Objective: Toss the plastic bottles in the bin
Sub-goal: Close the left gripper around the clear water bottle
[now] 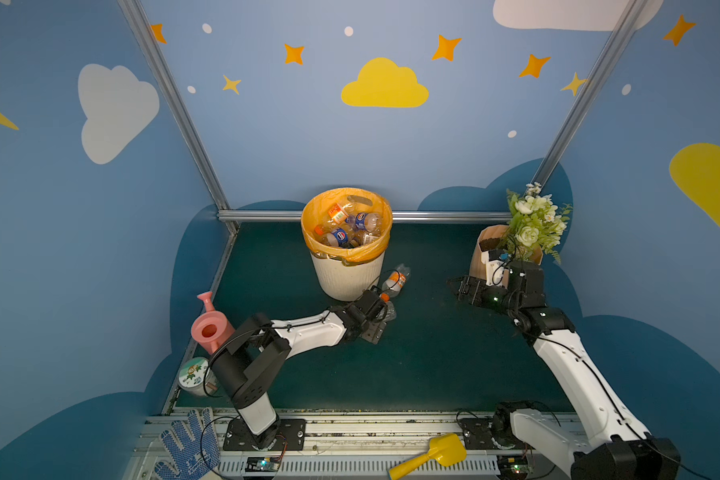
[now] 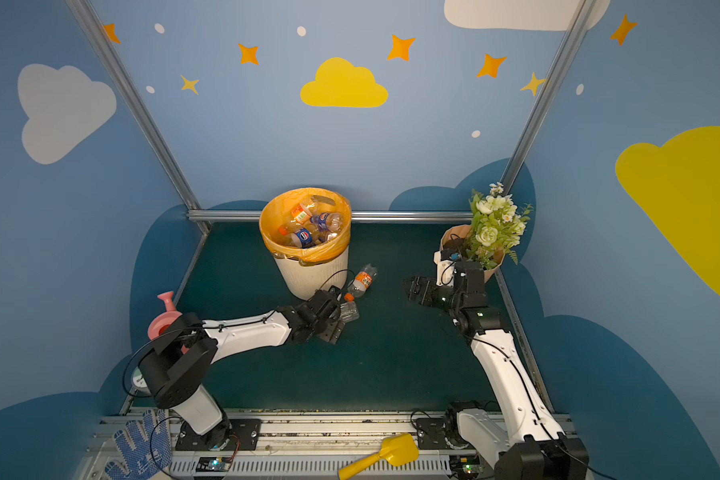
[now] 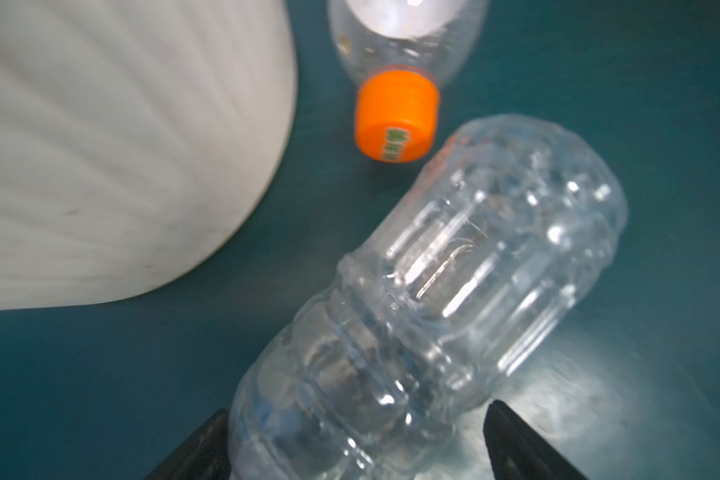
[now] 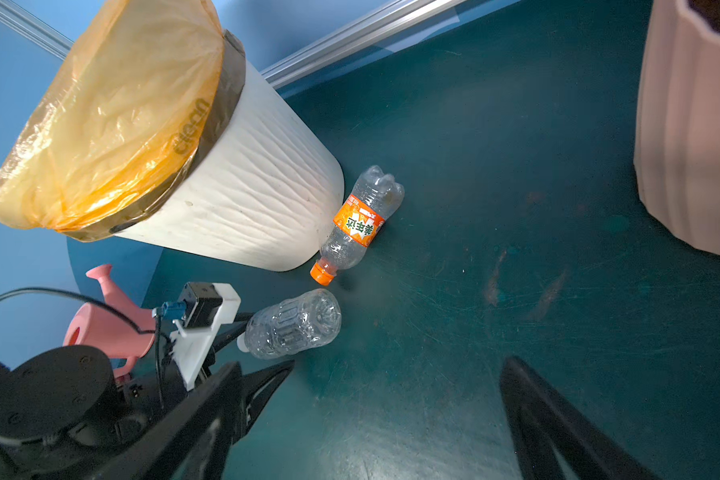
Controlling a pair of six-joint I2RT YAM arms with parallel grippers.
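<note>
A clear, label-less plastic bottle (image 1: 389, 311) (image 2: 350, 311) (image 4: 294, 324) lies on the green mat just in front of the bin (image 1: 346, 274) (image 2: 308, 278) (image 4: 246, 199). My left gripper (image 1: 381, 320) (image 2: 341, 320) (image 3: 356, 409) is low at the mat, open, with the bottle's (image 3: 454, 291) neck end between its jaws; one finger shows a gap to it. A second bottle (image 1: 395, 280) (image 4: 360, 222) with an orange label and cap (image 3: 395, 116) lies against the bin's base. Several bottles (image 1: 350, 226) are inside the orange-lined bin. My right gripper (image 1: 460, 291) (image 4: 400, 361) hangs open and empty above bare mat.
A peach flower pot (image 1: 487, 253) (image 4: 691, 124) with flowers stands right behind the right gripper. A pink watering can (image 1: 208, 328) and a round jar (image 1: 194, 374) sit by the left wall. A yellow scoop (image 1: 433, 455) and a dotted glove (image 1: 188, 444) lie on the front rail.
</note>
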